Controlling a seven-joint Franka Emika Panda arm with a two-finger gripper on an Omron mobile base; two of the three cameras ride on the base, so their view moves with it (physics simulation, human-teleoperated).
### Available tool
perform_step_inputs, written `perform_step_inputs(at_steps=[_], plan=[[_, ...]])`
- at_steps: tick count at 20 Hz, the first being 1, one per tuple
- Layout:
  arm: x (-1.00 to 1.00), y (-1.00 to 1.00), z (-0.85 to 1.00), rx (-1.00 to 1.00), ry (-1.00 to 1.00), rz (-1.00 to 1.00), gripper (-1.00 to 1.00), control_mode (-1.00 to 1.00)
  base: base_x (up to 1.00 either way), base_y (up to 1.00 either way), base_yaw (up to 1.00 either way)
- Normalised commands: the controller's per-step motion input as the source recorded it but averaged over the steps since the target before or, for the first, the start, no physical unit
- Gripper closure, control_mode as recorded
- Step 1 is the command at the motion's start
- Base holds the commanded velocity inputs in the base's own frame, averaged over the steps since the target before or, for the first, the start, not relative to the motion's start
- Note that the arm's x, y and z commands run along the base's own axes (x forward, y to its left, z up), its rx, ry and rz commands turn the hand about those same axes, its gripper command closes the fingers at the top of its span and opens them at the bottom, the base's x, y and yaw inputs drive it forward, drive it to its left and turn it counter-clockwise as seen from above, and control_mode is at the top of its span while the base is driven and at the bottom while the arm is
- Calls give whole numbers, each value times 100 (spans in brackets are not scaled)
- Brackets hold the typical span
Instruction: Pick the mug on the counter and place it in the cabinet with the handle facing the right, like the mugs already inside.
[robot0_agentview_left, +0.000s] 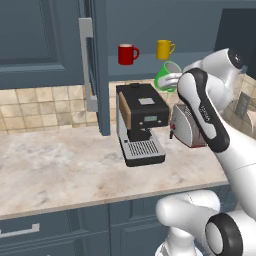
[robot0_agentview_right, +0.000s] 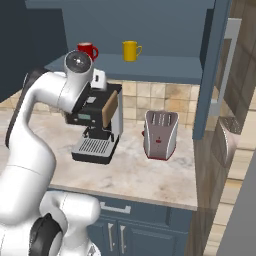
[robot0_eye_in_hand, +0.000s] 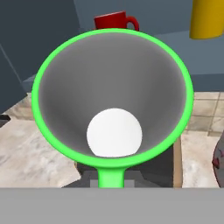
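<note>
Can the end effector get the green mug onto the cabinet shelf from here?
Probably yes. The end effector, shut on the green mug, sits just below the shelf; the door stands open, with bare shelf right of the yellow mug.

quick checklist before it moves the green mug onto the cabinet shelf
1. Mug held: ok. The green mug is off the counter, up at the gripper, tilted with its mouth towards the hand camera.
2. Grip closed on it: ok; finger contact itself cannot be seen.
3. Cabinet door open: ok.
4. Free shelf space: ok, bare right of the yellow mug.
5. Reference mugs: ok. The red mug and yellow mug stand upright, handles right.
6. Green handle direction: not ok yet; the mug is still tipped.
</note>
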Motion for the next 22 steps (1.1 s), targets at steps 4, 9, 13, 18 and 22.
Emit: perform_step_inputs(at_steps=[4,9,13,18,22], plan=[[42,-16,10,0,0,0,100,-100,0,0,0],[38,-9,17,0,0,0,100,-100,0,0,0],[31,-2,23,0,0,0,100,-100,0,0,0],[24,-2,21,0,0,0,100,-100,0,0,0],[20,0,2,0,0,0,100,-100,0,0,0]])
